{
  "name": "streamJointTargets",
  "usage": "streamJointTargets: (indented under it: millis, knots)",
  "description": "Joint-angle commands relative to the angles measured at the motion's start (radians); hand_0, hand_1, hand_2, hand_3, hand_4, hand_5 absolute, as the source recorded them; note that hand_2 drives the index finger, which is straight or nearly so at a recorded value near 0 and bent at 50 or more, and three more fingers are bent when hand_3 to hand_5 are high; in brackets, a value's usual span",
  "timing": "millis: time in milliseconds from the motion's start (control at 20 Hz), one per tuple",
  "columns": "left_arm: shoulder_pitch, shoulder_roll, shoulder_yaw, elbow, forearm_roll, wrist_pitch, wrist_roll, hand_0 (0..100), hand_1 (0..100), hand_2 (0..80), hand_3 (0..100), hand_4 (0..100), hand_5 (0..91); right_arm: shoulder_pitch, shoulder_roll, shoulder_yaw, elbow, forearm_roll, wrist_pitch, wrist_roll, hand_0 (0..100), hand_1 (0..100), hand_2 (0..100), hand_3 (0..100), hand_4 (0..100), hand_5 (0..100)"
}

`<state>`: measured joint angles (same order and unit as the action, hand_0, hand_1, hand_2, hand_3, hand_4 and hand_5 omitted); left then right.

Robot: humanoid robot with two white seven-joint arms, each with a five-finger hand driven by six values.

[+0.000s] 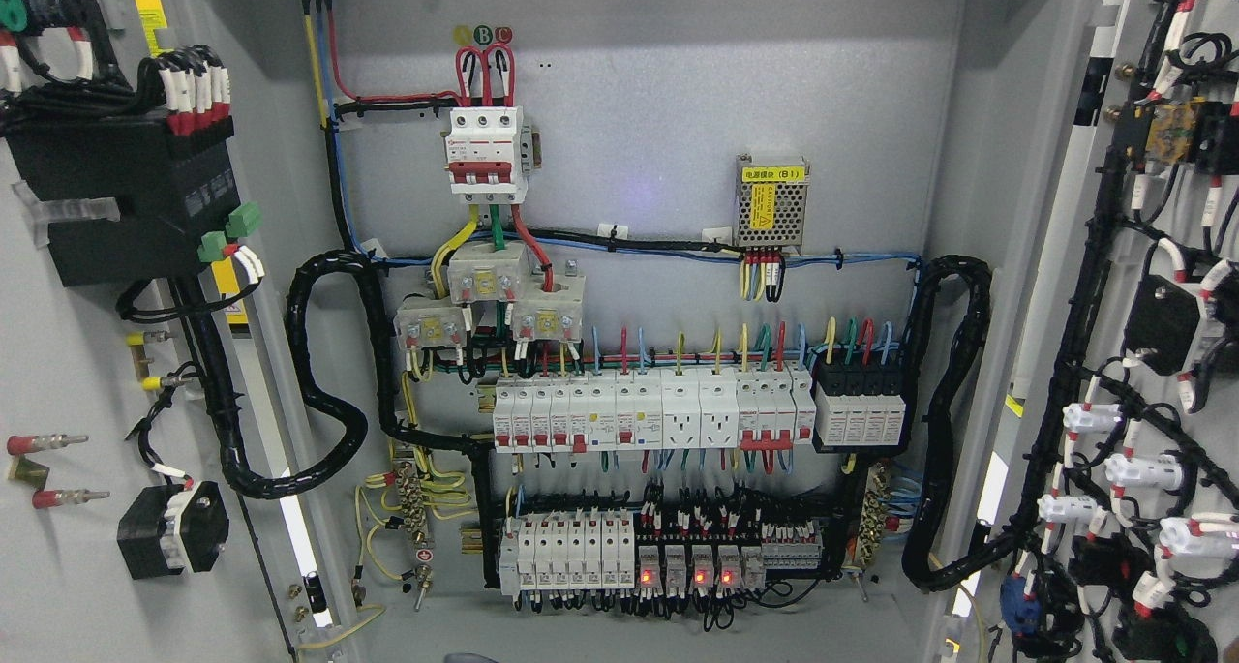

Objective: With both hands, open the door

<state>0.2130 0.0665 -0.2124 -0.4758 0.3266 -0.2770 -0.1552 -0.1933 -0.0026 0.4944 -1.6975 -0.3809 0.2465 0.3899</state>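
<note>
I see both cabinet doors swung wide: the left door (58, 353) at the frame's left, the right door (1162, 353) at its right, inner faces toward me, long axes vertical. Neither hand shows, so I cannot tell the fingers' state.

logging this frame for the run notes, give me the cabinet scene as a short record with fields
doors: left door and right door both swung wide open
interior: main breaker at top, power supply to its right
breaker rows: upper row, lower row
indicator lights: three red lights lit at bottom
robot hands: none in view
task state: doors already open
</note>
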Motion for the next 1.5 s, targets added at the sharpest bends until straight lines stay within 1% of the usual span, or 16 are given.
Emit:
streamJointTargets:
  millis: [0,100,200,350,401,451,501,551,701,801,901,951,1001,1252,1352,1452]
  knots:
    - [0.185,0.055,-0.009,-0.856,-0.004,-0.005,0.000,12,56,0.0,0,0,0.0,0.196,-0.115,-0.108,-0.209,0.074,-0.116,-0.017,0,50,4,0,0,0]
    - [0.245,0.068,-0.009,-1.031,-0.006,-0.007,0.000,12,56,0.0,0,0,0.0,0.277,-0.138,-0.126,-0.247,0.103,-0.185,-0.019,0,50,4,0,0,0]
    - [0.272,0.085,-0.002,-1.142,-0.006,-0.025,0.000,12,56,0.0,0,0,0.0,0.339,-0.145,-0.178,-0.292,0.105,-0.197,-0.023,0,50,4,0,0,0]
    - [0.270,0.139,-0.002,-1.211,-0.009,-0.167,-0.003,12,56,0.0,0,0,0.0,0.434,-0.168,-0.241,-0.378,0.102,-0.223,-0.046,0,50,4,0,0,0]
    - [0.272,0.168,-0.004,-1.239,-0.018,-0.209,-0.006,12,56,0.0,0,0,0.0,0.460,-0.177,-0.261,-0.392,0.102,-0.252,-0.049,0,50,4,0,0,0]
    - [0.273,0.203,-0.005,-1.280,-0.027,-0.234,-0.012,12,56,0.0,0,0,0.0,0.478,-0.180,-0.275,-0.392,0.102,-0.301,-0.054,0,50,4,0,0,0]
    - [0.275,0.223,-0.005,-1.311,-0.029,-0.246,-0.017,12,56,0.0,0,0,0.0,0.500,-0.180,-0.289,-0.392,0.102,-0.356,-0.063,0,50,4,0,0,0]
    - [0.273,0.234,-0.007,-1.337,-0.029,-0.252,-0.018,12,56,0.0,0,0,0.0,0.521,-0.184,-0.312,-0.392,0.102,-0.390,-0.071,0,50,4,0,0,0]
    - [0.270,0.240,-0.013,-1.426,-0.029,-0.252,-0.018,12,56,0.0,0,0,0.0,0.575,-0.209,-0.391,-0.392,0.100,-0.479,-0.075,0,50,4,0,0,0]
    - [0.270,0.245,-0.015,-1.490,-0.031,-0.261,-0.018,12,56,0.0,0,0,0.0,0.597,-0.212,-0.407,-0.392,0.100,-0.545,-0.075,0,50,4,0,0,0]
    - [0.243,0.248,-0.013,-1.528,-0.041,-0.345,-0.018,12,56,0.0,0,0,0.0,0.609,-0.218,-0.434,-0.392,0.099,-0.622,-0.077,0,50,4,0,0,0]
    - [0.220,0.251,-0.012,-1.532,-0.063,-0.370,-0.018,12,56,0.0,0,0,0.0,0.620,-0.218,-0.454,-0.392,0.097,-0.650,-0.077,0,50,4,0,0,0]
    - [0.215,0.254,-0.004,-1.543,-0.084,-0.381,-0.018,12,56,0.0,0,0,0.0,0.629,-0.220,-0.468,-0.392,0.096,-0.664,-0.077,0,50,4,0,0,0]
    - [0.218,0.248,0.007,-1.603,-0.087,-0.418,-0.017,12,56,0.0,0,0,0.0,0.660,-0.223,-0.528,-0.395,0.054,-0.679,-0.077,0,50,4,0,0,0]
    - [0.218,0.243,0.046,-1.603,-0.084,-0.429,-0.017,12,56,0.0,0,0,0.0,0.657,-0.230,-0.548,-0.395,-0.004,-0.681,-0.077,0,50,4,0,0,0]
    - [0.218,0.239,0.099,-1.603,-0.078,-0.435,-0.017,12,56,0.0,0,0,0.0,0.643,-0.246,-0.569,-0.395,-0.007,-0.684,-0.077,0,50,4,0,0,0]
